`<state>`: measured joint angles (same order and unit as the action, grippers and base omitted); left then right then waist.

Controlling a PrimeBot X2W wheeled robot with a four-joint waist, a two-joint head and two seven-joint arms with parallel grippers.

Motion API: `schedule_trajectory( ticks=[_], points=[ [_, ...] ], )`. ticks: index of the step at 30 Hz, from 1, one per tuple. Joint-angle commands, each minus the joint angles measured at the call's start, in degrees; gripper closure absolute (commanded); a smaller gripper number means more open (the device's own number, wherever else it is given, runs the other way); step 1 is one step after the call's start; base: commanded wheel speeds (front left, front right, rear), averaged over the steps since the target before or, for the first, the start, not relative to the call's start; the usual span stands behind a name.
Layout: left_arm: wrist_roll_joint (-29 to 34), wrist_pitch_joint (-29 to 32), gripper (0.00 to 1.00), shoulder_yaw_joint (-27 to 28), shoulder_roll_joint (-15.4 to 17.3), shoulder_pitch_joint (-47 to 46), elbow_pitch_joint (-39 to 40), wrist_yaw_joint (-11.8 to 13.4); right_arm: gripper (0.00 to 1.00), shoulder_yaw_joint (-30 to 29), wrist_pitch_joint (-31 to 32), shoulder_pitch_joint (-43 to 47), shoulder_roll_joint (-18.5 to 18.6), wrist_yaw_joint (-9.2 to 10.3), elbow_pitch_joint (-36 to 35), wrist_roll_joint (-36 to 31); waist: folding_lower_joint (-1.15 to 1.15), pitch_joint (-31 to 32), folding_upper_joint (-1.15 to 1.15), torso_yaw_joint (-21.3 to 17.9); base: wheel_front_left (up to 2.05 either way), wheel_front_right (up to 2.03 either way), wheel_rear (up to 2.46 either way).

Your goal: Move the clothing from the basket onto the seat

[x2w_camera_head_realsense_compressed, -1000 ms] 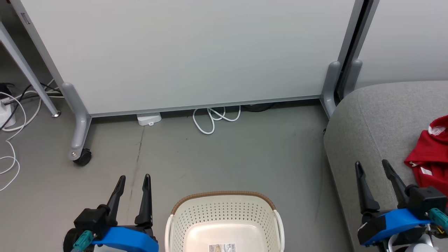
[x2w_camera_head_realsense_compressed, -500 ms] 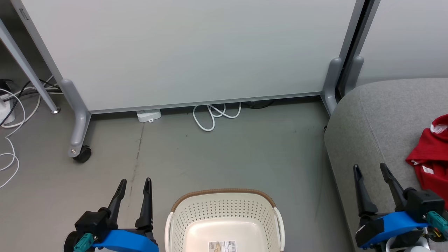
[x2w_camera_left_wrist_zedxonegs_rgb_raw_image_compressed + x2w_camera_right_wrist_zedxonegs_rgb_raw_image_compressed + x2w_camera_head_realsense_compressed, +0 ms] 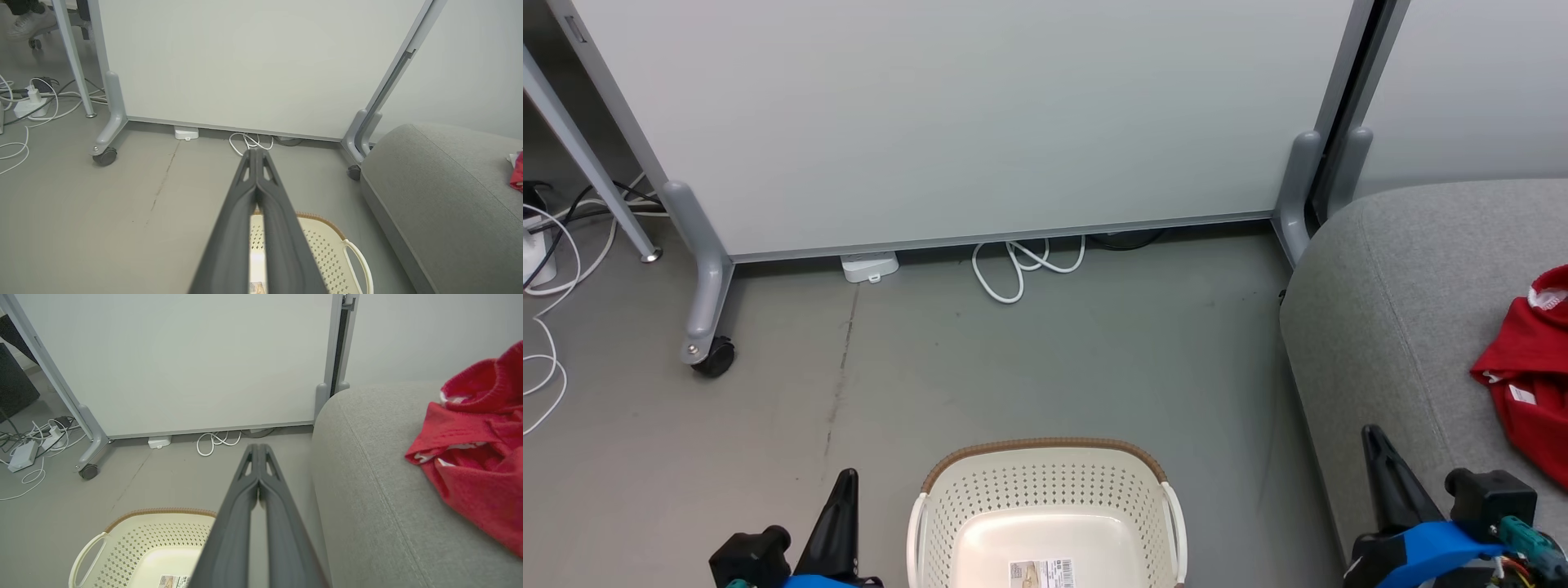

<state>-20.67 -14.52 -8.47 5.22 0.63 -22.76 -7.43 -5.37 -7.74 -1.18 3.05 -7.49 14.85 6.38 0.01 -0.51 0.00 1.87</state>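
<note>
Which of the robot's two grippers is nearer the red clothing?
The right gripper, shut, at the grey seat's edge, where the clothing lies. The left gripper is on the far side of the basket.

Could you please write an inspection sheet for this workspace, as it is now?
Surface: grey floor with one dark streak.
Job's things: basket holds a sticker, no clothing seen inside; red clothing lies on the seat.
Clutter: small white box at the panel's foot.
Grippers: left gripper shut, empty; right gripper shut, empty.
Cables: white cable loop under the panel; more cables at far left.
Surroundings: white partition panel on castors; table leg at left.
</note>
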Motion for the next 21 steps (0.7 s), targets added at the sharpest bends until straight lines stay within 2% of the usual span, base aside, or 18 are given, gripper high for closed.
schedule_trajectory(
  ticks=[1,21],
  points=[
    [-1.66,0.41,1.0,0.36,0.1,-0.78,0.88,0.0,1.0,-0.27,0.36,-0.68,0.08,0.0,-0.53,1.85,0.0,0.01,0.0,-0.02,0.0,0.0,0.0],
    [-20.01,5.53,1.0,3.93,-0.32,-2.53,3.02,-0.02,1.0,-0.37,3.83,-1.82,0.03,0.0,-0.9,23.68,0.0,0.06,0.0,-0.32,0.0,0.0,0.0]
  ],
)
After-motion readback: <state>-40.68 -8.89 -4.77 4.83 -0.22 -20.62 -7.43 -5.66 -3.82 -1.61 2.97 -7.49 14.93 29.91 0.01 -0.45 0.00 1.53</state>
